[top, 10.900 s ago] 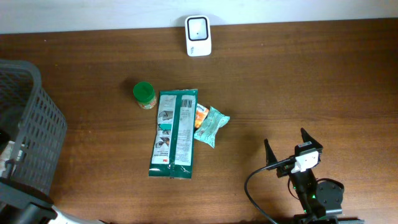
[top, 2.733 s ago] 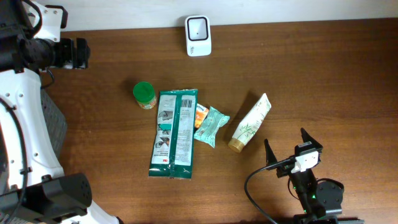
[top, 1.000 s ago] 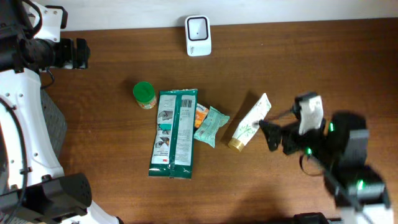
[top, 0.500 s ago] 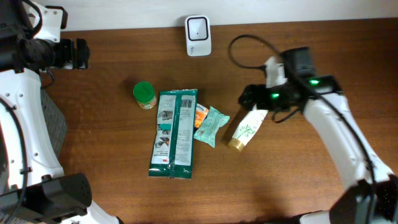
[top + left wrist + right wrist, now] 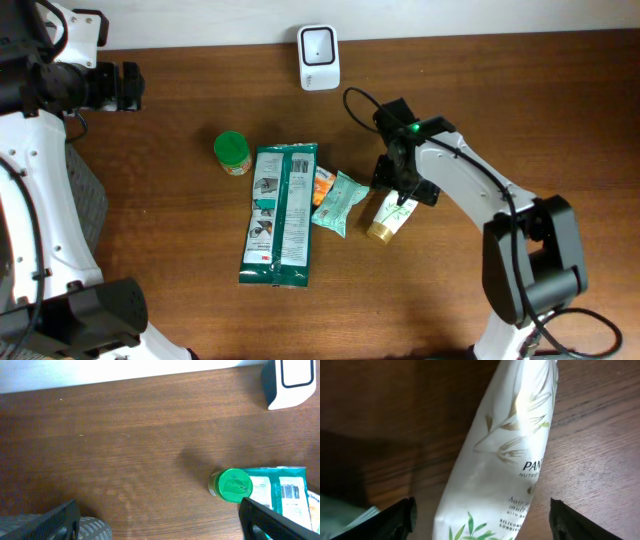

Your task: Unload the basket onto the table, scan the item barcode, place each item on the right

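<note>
The item, a white shampoo tube [image 5: 386, 221] with a gold cap, lies on the brown table right of centre. My right gripper [image 5: 398, 186] hovers over its upper half. In the right wrist view the tube [image 5: 500, 455] runs between the fingers of my right gripper [image 5: 484, 521], which stands open with gaps on both sides. No barcode shows on the tube's upward face. The white scanner [image 5: 318, 44] stands at the table's back edge. My left gripper [image 5: 121, 85] is open and empty at the far left, seen wide apart in its own view [image 5: 160, 522].
A green-lidded jar [image 5: 231, 152], a long green pack [image 5: 281, 212], a teal packet [image 5: 340, 202] and an orange item [image 5: 322, 183] lie left of the tube. The pack's barcode [image 5: 287, 491] faces up. A grey basket [image 5: 75, 531] sits at the left edge.
My right arm has swung from the tube's right side to above it, and its jaws have narrowed a little around the tube. The tube and left arm have not moved.
</note>
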Motion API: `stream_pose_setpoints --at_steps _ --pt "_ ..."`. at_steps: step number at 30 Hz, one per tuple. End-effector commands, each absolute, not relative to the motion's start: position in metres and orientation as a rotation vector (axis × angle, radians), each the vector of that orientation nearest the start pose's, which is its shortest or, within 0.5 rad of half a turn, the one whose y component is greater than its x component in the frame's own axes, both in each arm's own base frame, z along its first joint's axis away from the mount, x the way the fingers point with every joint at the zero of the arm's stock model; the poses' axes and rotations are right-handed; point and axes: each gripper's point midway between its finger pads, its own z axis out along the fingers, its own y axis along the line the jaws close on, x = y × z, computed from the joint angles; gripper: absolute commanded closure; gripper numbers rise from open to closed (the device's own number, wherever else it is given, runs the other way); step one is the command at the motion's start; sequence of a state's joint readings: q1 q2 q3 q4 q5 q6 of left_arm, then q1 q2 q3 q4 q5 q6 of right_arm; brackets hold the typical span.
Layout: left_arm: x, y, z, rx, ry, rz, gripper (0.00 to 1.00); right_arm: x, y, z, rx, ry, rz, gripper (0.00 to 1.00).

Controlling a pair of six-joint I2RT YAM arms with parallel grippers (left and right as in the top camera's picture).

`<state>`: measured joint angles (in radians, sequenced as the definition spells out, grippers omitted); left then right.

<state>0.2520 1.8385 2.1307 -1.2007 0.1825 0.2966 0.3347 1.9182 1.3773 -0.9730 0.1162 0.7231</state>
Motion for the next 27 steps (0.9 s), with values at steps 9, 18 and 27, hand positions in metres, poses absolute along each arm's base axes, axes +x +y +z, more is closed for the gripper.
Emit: stream_pose_setpoints --at_steps 9,18,27 --pt "0.449 0.083 0.311 0.152 2.436 0.022 0.01 0.343 0.095 0.019 0.598 3.037 -0.217 0.66" --pt "0.449 0.084 0.311 0.151 2.436 0.022 0.01 0.369 0.138 0.077 -0.034 3.042 0.184 0.96" --pt "0.449 0.084 0.311 0.151 2.436 0.022 0.01 0.375 0.165 0.088 -0.582 2.754 0.87 0.96"
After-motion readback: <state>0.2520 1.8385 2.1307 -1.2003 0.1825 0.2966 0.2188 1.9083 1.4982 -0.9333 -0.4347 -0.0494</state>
